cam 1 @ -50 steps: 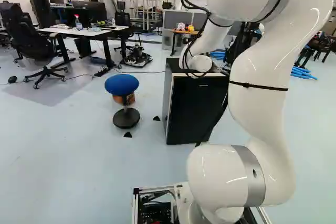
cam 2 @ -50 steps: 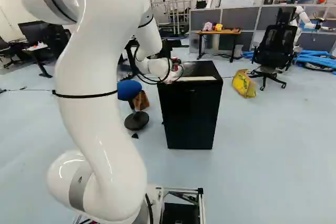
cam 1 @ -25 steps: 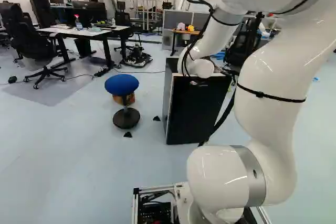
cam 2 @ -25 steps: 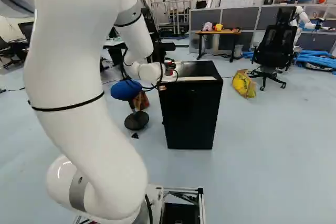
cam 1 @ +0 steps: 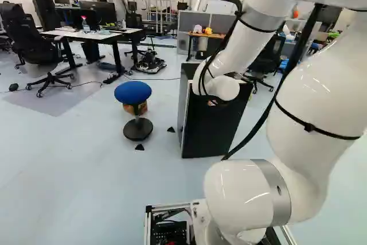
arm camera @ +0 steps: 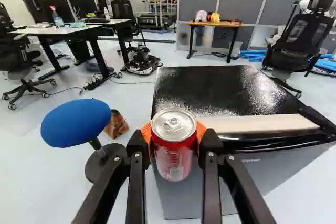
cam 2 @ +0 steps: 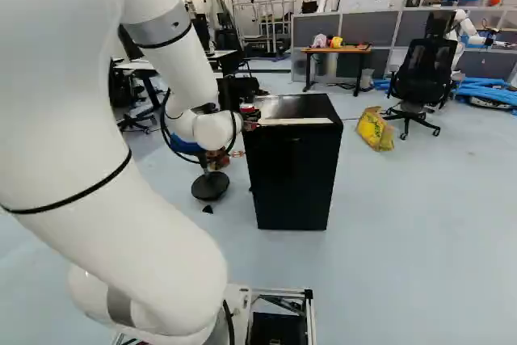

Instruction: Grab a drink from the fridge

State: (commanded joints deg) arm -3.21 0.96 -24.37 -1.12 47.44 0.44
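**Workshop catch, held upright**

Pale floor (cam 1: 69, 159) spreads across the room, with a desk (cam 1: 86, 34) in the upper left of the left base view. Our white arm (cam 1: 309, 142) fills the right of that frame, bent over so that its wrist comes down beside the fridge (cam 2: 295, 175). That black fridge stands near the middle of the right base view, its door seemingly closed, so the drink looks to be out already. A blue stool (cam 1: 133, 92), left of the fridge in the left base view, leaves us a side to mind.

Our gripper (arm camera: 174, 139) is grasping a red can (arm camera: 176, 153), with an orange pad (arm camera: 146, 132) pressing from each side. We judge that it holds the upper body to keep the lid uppermost and the weight hanging below. The can is by the fridge's near corner; whether they touch, we cannot tell. Next we should draw it away level, lest it knock that edge.
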